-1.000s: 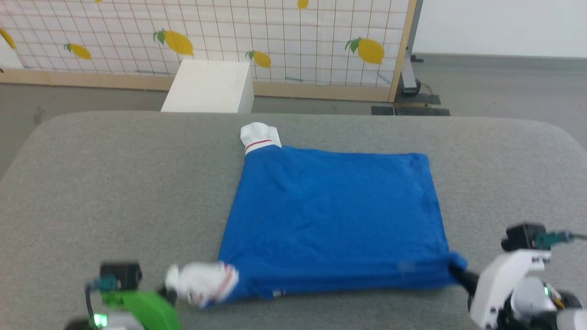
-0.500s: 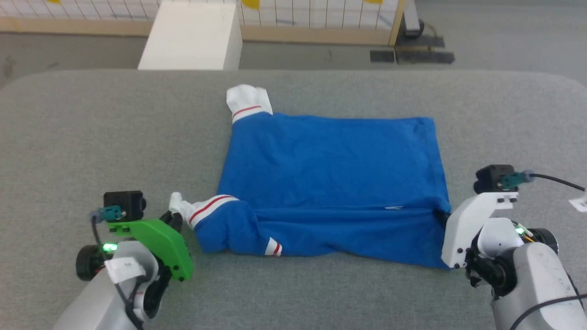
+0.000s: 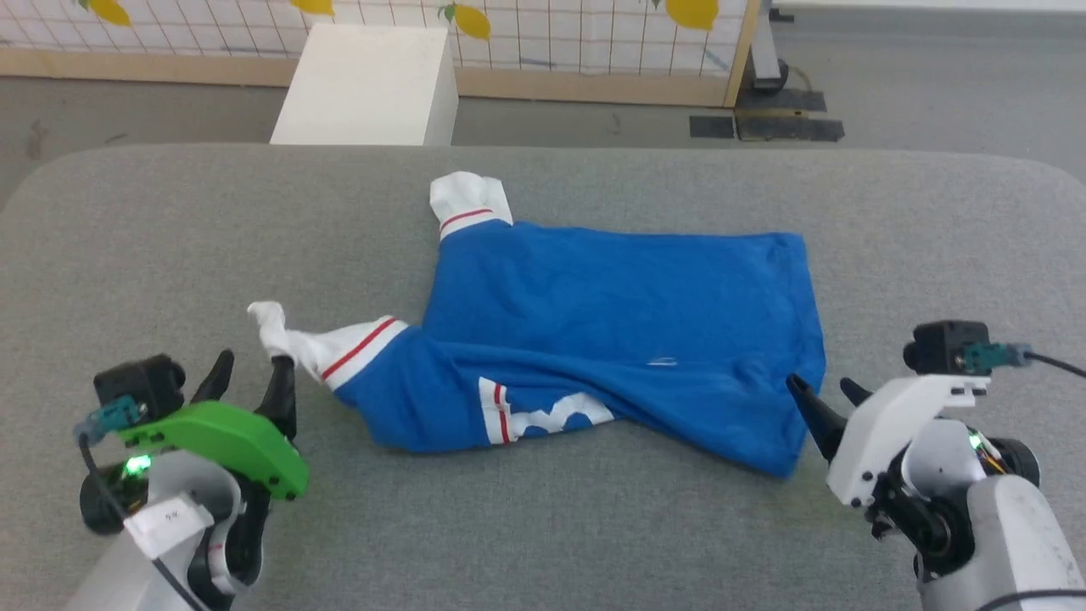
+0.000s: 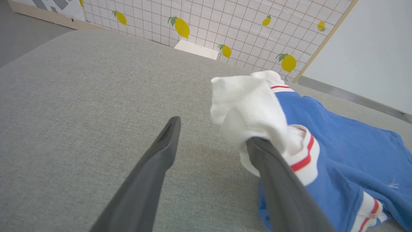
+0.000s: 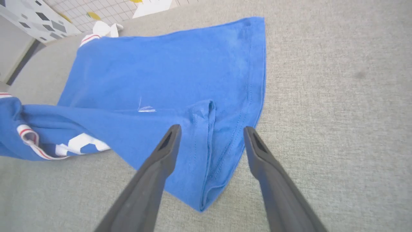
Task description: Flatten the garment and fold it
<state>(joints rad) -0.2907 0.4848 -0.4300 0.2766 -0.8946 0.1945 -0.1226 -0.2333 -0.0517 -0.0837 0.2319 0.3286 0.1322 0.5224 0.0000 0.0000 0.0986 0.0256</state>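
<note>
The garment (image 3: 611, 322) lies on the grey fabric-covered surface (image 3: 170, 238), a little right of its middle. It is a royal-blue T-shirt turned sideways, with the neck end toward the robot's left and the bottom hem toward its right. The half nearer the robot is bunched and partly doubled over. A rumpled ridge runs across the blue body there, and white lettering and a white-and-red band show in the fold.

The far sleeve (image 3: 469, 202) is white with a thin red stripe and pokes up crumpled at the far left corner of the shirt. The near sleeve (image 3: 327, 348) stretches out leftward toward the left claw (image 3: 253, 363) and ends in a twisted white tip.

The left claw is spread wide, with nothing pinched between its two dark fingers. In the left wrist view the sleeve's bunched white cloth seems to rest against the tip of one finger, though contact is hard to confirm. The right claw (image 3: 821, 386) is also spread wide and empty. Its fingers point at the near right hem corner and straddle the corner without gripping it.

Beyond the surface a white box (image 3: 365, 85) stands on the floor before a lemon-patterned screen (image 3: 551, 17).
</note>
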